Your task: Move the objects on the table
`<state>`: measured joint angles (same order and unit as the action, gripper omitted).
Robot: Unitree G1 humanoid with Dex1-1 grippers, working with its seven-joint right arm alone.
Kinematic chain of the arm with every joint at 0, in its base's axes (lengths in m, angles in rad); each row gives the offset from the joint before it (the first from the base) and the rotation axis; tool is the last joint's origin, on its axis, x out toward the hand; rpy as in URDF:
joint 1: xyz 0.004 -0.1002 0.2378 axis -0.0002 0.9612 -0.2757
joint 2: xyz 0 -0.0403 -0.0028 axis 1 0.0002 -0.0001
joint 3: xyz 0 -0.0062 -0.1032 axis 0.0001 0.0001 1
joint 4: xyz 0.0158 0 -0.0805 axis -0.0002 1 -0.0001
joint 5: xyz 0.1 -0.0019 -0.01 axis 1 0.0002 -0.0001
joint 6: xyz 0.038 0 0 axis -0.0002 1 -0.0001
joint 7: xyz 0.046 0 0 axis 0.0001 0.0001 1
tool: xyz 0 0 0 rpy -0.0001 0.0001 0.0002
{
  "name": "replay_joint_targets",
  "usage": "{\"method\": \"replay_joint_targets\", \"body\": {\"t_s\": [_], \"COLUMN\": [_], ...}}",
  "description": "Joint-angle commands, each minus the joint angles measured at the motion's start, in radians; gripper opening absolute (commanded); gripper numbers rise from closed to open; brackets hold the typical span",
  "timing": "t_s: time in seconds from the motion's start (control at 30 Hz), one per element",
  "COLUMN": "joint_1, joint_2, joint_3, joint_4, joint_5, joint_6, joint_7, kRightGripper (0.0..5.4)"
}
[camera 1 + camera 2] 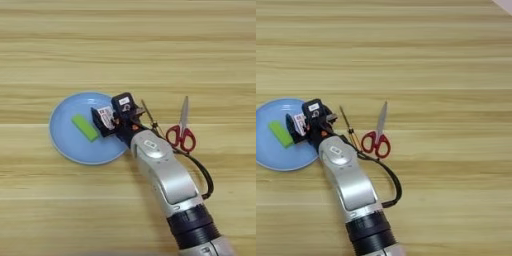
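Note:
A round light-blue plate [64, 136] lies on the wooden table [125, 45] left of centre. A small green block [85, 127] rests flat on the plate. My right gripper [110, 118] hangs over the plate's right part, its two black fingers opening around the red-and-white flat box [106, 117], which stands on edge just right of the green block. The silver forearm [165, 175] runs in from the bottom right. A thin yellow-handled screwdriver [149, 117] lies just right of the wrist, partly hidden by it. Red-handled scissors [181, 134] lie further right, blades pointing away from me.
A black cable [205, 176] loops out from the forearm's right side, close to the scissors' handles. Bare planks stretch across the far half of the table and to the right of the scissors [376, 141].

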<state>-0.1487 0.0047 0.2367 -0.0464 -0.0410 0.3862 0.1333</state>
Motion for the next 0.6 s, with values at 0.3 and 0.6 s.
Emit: {"method": "replay_joint_targets", "body": {"t_s": [0.3, 0.6], "joint_1": [-0.046, -0.030], "joint_2": [-0.013, -0.085], "joint_3": [-0.071, -0.196], "joint_4": [-0.106, -0.163], "joint_5": [0.015, 0.047], "joint_6": [0.001, 0.015], "joint_7": [0.001, 0.010], "kRightGripper": [5.34, 5.34]}}
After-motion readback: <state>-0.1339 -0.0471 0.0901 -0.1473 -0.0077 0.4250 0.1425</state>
